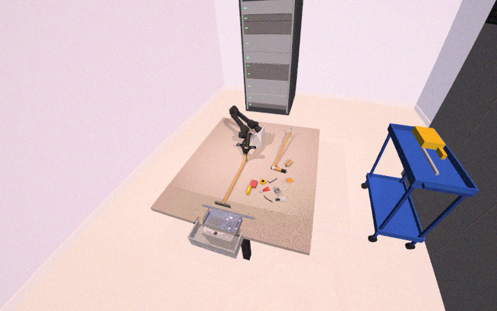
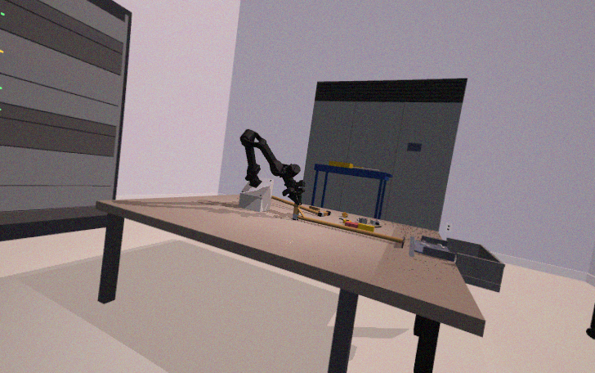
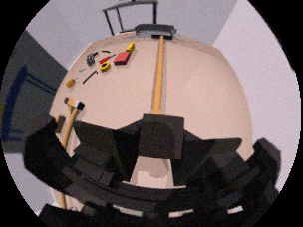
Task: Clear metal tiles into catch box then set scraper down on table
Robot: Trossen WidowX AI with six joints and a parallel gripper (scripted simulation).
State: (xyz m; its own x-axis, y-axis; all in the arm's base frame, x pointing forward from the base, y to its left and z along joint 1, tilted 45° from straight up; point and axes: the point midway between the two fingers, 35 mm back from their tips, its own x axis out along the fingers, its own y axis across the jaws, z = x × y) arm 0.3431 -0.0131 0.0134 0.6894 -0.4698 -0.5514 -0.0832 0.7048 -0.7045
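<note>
My gripper [image 1: 246, 151] [image 2: 297, 204] [image 3: 157, 121] is shut on the grip block at the near end of the long scraper [image 1: 234, 179] [image 2: 351, 228] [image 3: 158, 80], low over the table. The scraper's orange handle runs toward the bench plate [image 1: 214, 215]. Its dark head [image 1: 222, 204] is on the robot's side of the grey strip [image 1: 249, 217] [image 2: 411, 246] at the plate's near edge; whether it touches the table I cannot tell. Small pale specks, apparently tiles, show on the plate. Several pale and dark pieces show at the plate side of the catch box [image 1: 212, 249] [image 2: 482, 270].
A second long orange-handled tool [image 1: 282, 150] [image 3: 75, 103] lies to the side, with a hammer-like head. Beside the scraper lie a red block [image 1: 253, 183] [image 3: 122, 58], a yellow block [image 1: 248, 189], a yellow tape ring [image 1: 263, 181] and several small tools. A blue cart [image 1: 392, 198] stands apart.
</note>
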